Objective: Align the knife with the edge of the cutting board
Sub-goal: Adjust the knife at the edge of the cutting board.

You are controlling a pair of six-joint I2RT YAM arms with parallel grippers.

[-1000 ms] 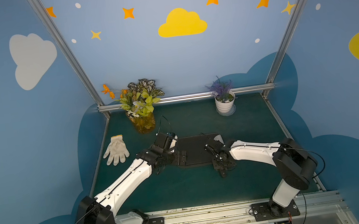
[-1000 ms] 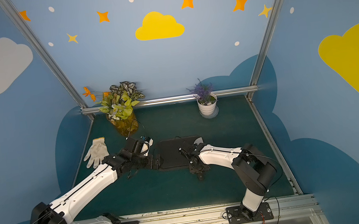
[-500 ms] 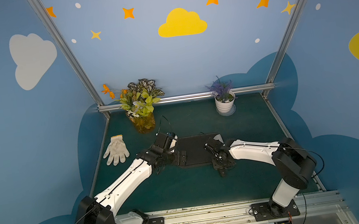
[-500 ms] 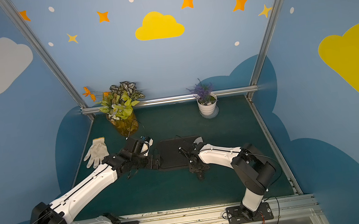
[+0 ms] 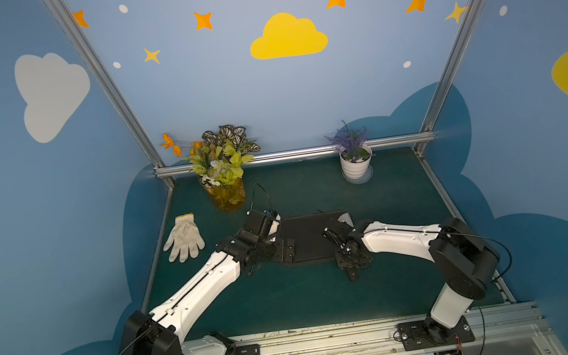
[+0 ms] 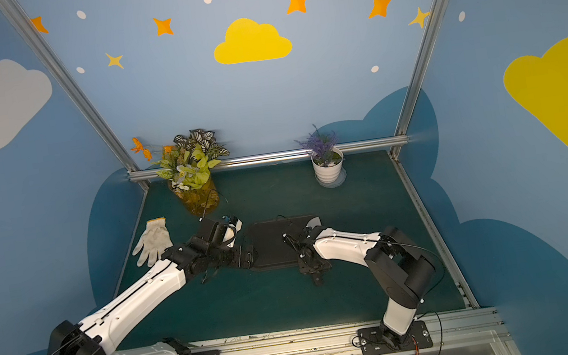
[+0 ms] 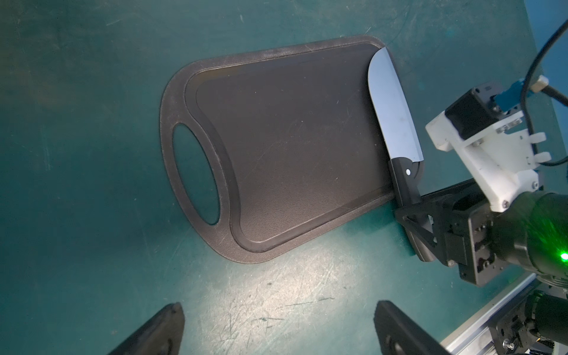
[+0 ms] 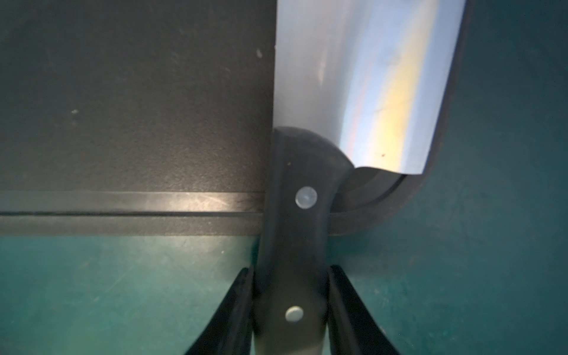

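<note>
R gripper (image 8: pixel 290 276) is pinched on the knife (image 8: pixel 353 76): one finger each side of the black handle, out past the board's rim over the green mat (image 7: pixel 92 92). The blade lies flat on the cutting board (image 7: pixel 292 138), along the short end w/o the handle hole. Its outer edge runs close to that end's rim & near parallel (a thin strip of rim still shows outside it). The handle crosses the groove & sticks out over the long edge.

In both top views the board sits centre frame, a bit below mid-height. The blade shows as a pale sliver at the board's upper-right corner; the R arm hides the rest.

L gripper (image 7: pixel 278 307) is spread wide w/ nothing between the fingers. It's at the board's left end in a top view; can't tell if it touches.
</note>
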